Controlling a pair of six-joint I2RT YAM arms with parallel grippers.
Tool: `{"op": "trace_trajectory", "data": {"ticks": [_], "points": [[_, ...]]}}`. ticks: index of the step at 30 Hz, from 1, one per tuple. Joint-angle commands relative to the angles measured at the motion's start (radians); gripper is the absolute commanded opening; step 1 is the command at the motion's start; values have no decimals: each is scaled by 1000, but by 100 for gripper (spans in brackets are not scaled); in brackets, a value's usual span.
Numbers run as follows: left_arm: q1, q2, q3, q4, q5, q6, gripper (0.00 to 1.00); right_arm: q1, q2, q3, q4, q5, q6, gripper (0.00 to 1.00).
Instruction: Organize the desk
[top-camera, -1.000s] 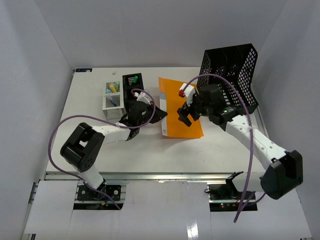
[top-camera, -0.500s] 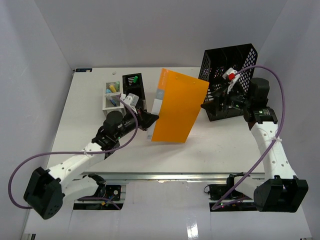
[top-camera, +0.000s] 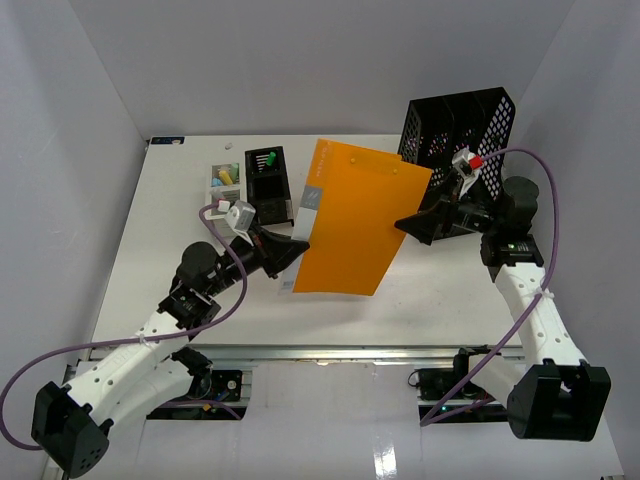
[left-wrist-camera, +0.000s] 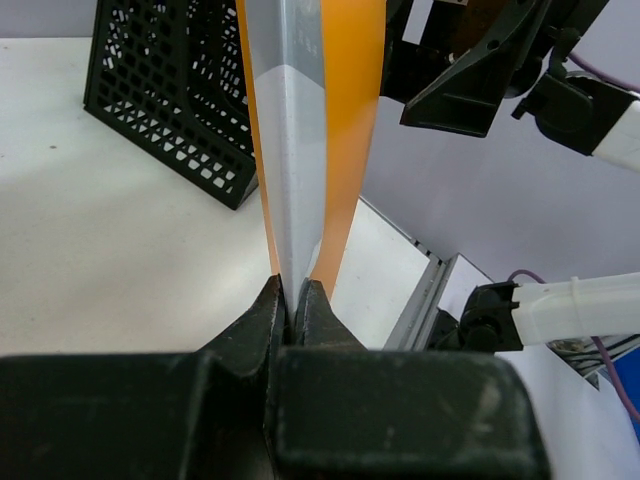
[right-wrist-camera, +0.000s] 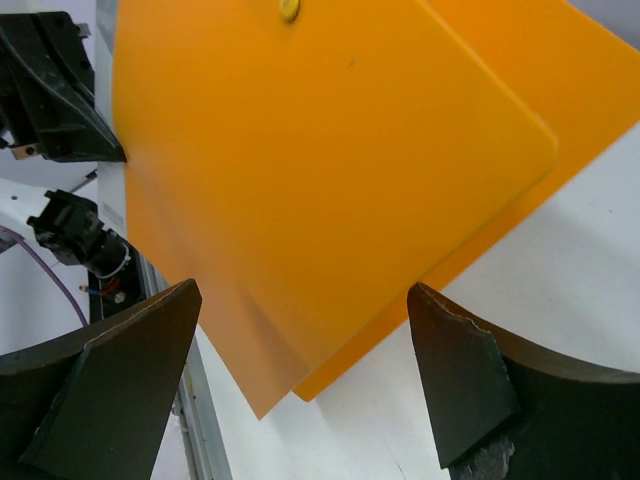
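An orange folder (top-camera: 355, 225) hangs tilted above the white desk (top-camera: 170, 210). My left gripper (top-camera: 288, 250) is shut on the lower end of its pale grey spine (left-wrist-camera: 295, 130), the jaws pinching it at the fingertips (left-wrist-camera: 293, 292). My right gripper (top-camera: 418, 222) stands open at the folder's right edge, in front of the black mesh rack. In the right wrist view the folder's covers (right-wrist-camera: 300, 180) spread between and beyond my wide-apart fingers (right-wrist-camera: 303, 300), which are not touching them.
A black mesh file rack (top-camera: 470, 125) stands at the back right, also seen in the left wrist view (left-wrist-camera: 170, 90). At the back left sit a black pen tray (top-camera: 266, 178) and a white organizer (top-camera: 224, 180). A metal rail (top-camera: 320, 352) runs along the front edge.
The folder has gone from being held low over the desk to hanging lifted and tilted. My left arm drew back toward the near left with it. My right gripper swung right.
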Motion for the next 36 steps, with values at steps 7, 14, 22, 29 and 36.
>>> {"op": "trace_trajectory", "data": {"ticks": [7,14,22,29,36], "points": [[3,-17,-14,236,158,-109,23,-2,-26,-45,228,-62,166,90],[4,-22,-12,213,191,-66,0,-2,-57,-39,173,-76,105,90],[6,-69,29,-89,257,176,0,-33,-2,255,-199,-319,-392,90],[7,-34,98,-181,279,256,0,51,72,341,-240,-419,-383,90],[7,-18,114,-175,321,283,0,198,38,313,-388,-234,-575,90]]}}
